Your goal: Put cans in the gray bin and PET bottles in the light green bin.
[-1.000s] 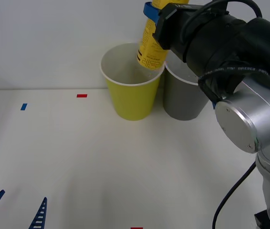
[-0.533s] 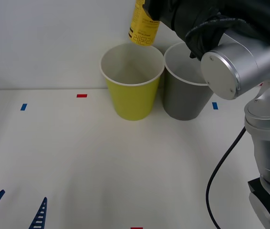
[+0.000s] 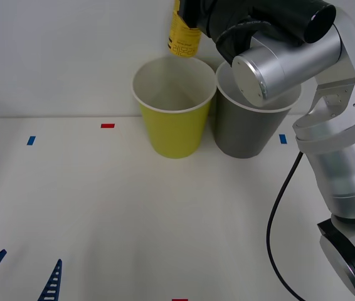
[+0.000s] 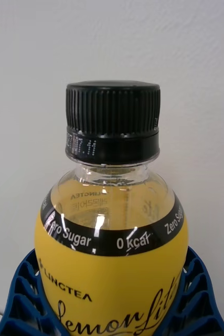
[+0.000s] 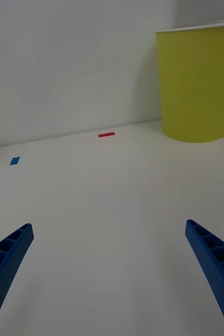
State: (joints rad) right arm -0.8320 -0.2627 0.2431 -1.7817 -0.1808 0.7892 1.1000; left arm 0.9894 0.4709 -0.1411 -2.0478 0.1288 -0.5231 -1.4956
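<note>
My left gripper point(image 3: 21, 279) sat spread and idle at lower left, clear of the work. Green bin point(image 3: 174, 106) stood mid-frame, gray bin point(image 3: 246, 128) touching it. Top center, my right gripper point(image 4: 112, 310) pinched the bottle point(image 3: 184, 32) above the green rim, for dropping in.

Lots of open counter point(image 3: 165, 219) in front of the light green bin point(image 3: 174, 122) and gray bin point(image 3: 243, 128), which stand side by side, almost touching, so nothing fits between them. The green bin's mouth is open, with the yellow bottle point(image 3: 182, 34) hanging right above it in the right claw point(image 4: 112, 315). The right arm's elbow overhangs the gray bin's mouth. The left claw point(image 5: 112, 273) sits spread wide at the near edge.
</note>
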